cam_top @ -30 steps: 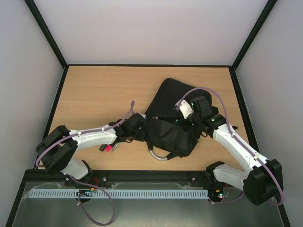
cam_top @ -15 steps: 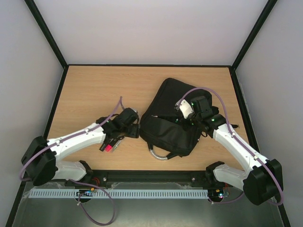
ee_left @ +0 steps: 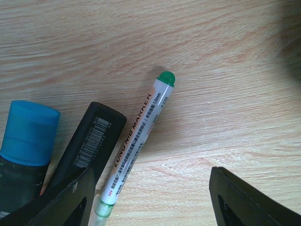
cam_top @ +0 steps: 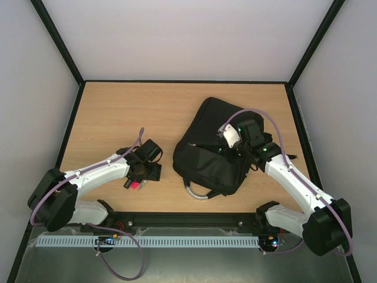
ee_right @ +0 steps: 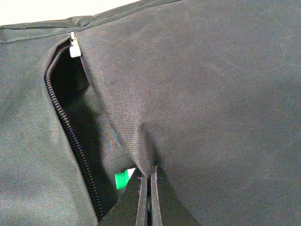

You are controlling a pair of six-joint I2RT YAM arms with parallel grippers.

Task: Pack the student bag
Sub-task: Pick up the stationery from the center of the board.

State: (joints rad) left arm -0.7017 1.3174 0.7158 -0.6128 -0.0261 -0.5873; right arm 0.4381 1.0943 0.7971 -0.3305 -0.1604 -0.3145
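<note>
The worktop carries the bag, big, black and soft, with a grey curved handle at its near edge. It lies under the right claw, which is pinched tight on a fold of its cloth just right of an open zip slit. A white pull sits at the slit's far end. The left claw, left of the bag, gapes wide and holds nothing. A green-capped marker lies between its fingers.
</note>
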